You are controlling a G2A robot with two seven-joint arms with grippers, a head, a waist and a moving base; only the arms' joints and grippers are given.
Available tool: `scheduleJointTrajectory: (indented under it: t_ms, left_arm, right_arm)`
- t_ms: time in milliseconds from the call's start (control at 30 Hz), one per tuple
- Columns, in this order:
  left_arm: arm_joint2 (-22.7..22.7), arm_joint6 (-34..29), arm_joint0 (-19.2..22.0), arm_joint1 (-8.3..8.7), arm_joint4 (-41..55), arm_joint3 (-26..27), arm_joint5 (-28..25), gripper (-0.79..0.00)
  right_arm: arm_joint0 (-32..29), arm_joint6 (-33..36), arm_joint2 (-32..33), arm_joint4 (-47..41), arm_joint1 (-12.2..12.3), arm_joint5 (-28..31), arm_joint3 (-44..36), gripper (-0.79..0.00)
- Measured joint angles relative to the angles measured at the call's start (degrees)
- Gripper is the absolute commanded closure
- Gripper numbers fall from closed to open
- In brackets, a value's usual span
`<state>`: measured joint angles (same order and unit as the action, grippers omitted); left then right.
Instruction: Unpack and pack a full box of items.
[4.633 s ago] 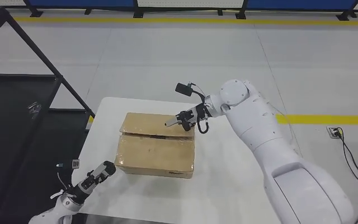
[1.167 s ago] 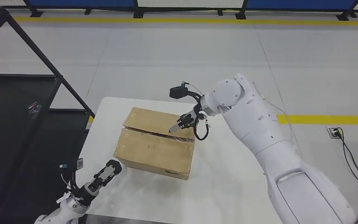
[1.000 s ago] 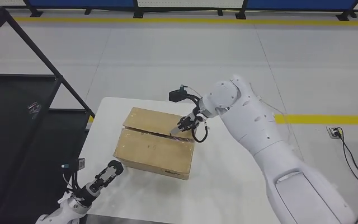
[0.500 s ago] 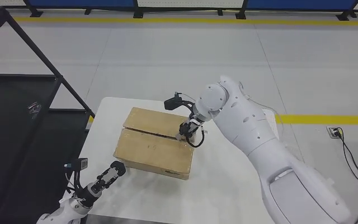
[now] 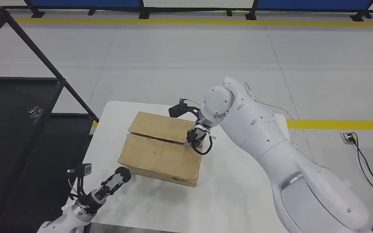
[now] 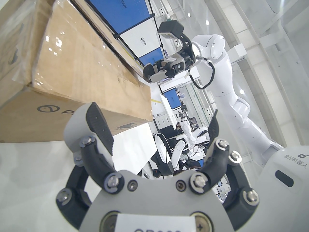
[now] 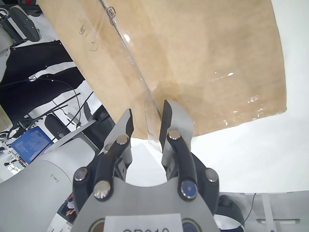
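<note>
A taped brown cardboard box [image 5: 160, 148] lies closed on the white table [image 5: 233, 186]. My right gripper [image 5: 191, 141] sits at the right end of the box's centre seam. In the right wrist view its fingers [image 7: 166, 119] stand narrowly open, with a loose strip of clear tape [image 7: 150, 124] between them at the edge of the box [image 7: 193, 49]. My left gripper [image 5: 120, 173] hovers open just off the box's near left corner, nothing between its fingers [image 6: 99, 126]. The box [image 6: 79, 68] and the right gripper [image 6: 150, 73] both appear in the left wrist view.
A black metal frame [image 5: 35, 70] stands to the left of the table. Bare tabletop lies to the right of the box and in front of it. The table's front edge runs close to my left gripper.
My right arm has come down to the seam's right end, pointing down. The box has turned slightly. My left gripper edged a little toward the box.
</note>
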<state>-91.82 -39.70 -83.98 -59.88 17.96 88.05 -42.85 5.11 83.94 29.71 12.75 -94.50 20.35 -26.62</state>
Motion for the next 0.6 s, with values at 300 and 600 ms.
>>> scheduleJointTrajectory:
  t_ms: [300, 600]
  left_arm:
    - [0.0, -0.35, 0.29, 0.08, 1.06, -0.74, -0.12, -0.785]
    - [0.21, -0.13, 0.58, 0.1, 1.08, -1.17, -0.01, -0.785]
  right_arm:
    - [0.64, -1.07, -2.58, -2.82, -0.72, 1.06, 2.07, 0.0]
    - [0.77, -3.67, -4.54, -8.25, -0.47, 3.68, 2.08, 0.0]
